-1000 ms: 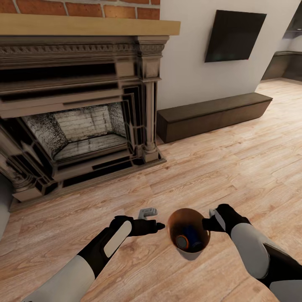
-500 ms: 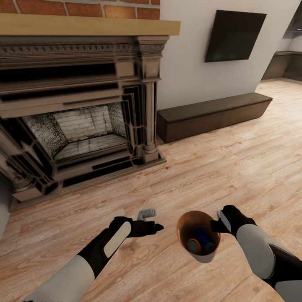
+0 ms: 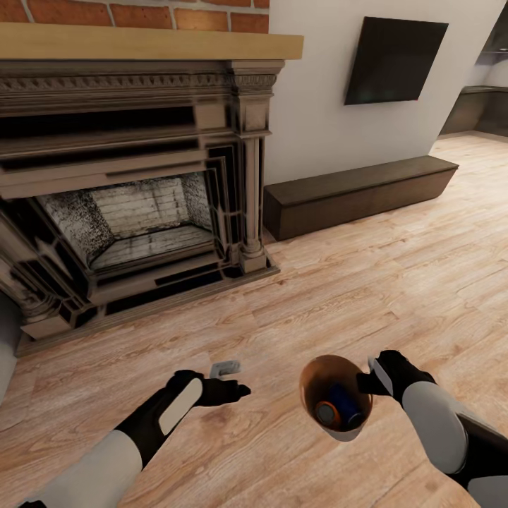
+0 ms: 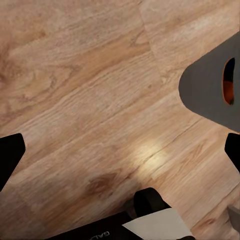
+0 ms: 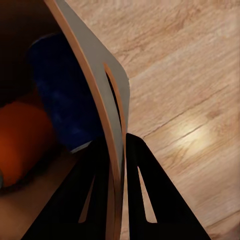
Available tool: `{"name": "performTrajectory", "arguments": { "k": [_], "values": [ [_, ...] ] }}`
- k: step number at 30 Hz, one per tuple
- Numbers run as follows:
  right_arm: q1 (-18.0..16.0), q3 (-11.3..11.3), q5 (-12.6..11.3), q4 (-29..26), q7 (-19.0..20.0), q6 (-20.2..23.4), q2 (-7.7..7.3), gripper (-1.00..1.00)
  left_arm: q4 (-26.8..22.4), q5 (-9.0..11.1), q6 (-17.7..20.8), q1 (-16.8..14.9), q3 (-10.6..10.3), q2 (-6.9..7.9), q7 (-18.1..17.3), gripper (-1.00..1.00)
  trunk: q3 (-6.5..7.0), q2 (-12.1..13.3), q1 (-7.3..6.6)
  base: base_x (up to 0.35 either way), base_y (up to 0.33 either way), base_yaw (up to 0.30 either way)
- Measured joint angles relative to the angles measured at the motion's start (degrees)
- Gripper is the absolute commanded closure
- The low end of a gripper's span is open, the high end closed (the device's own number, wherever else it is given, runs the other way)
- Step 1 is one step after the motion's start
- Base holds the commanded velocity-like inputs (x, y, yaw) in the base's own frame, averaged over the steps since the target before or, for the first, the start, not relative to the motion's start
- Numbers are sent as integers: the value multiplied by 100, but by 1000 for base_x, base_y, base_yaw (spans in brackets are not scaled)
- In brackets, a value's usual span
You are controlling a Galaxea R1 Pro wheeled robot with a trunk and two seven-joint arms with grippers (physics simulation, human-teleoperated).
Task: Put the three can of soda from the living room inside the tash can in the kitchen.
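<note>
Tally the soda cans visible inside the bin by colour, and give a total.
Orange soda can: 1
Dark blue soda can: 1
Total visible: 2, both lying inside the copper-brown trash can, whose wall the right gripper clamps. A third can cannot be made out.

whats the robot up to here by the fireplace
The robot's right claw is clamped on the rim of the small copper bin, holding it above the wood floor in front of the fireplace. A dark blue can and an orange can lie inside. The left claw is open and holds nothing.
</note>
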Motion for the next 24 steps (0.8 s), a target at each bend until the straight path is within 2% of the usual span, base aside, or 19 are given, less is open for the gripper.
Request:
{"name": "performTrajectory", "arguments": {
  "k": [4, 7, 11, 15, 20, 24],
  "values": [
    [98, -63, -2, 85, 31, -82, -22, 100, 4, 5, -3, 0, 9, 47, 23, -100, 0, 0, 0, 0, 0, 0],
    [151, -200, -27, 102, 44, -115, -89, 100, 6, 6, -7, 1, 13, 59, 28, -100, 0, 0, 0, 0, 0, 0],
    [196, -234, 68, 150, 75, -219, -154, 100, 5, 7, -10, 1, 15, 69, 38, -100, 0, 0, 0, 0, 0, 0],
    [258, -326, -47, 251, 119, -265, -172, 100, 6, 7, -12, 1, 15, 88, 52, -100, 0, 0, 0, 0, 0, 0],
    [400, -278, 46, 301, 152, -282, -185, 100, 5, 7, -12, 2, 15, 97, 58, -100, 0, 0, 0, 0, 0, 0],
    [546, -322, -5, 294, 216, -444, -191, 100, 6, 10, -13, 3, 15, 117, 57, -100, 0, 0, 0, 0, 0, 0]
  ]
}}
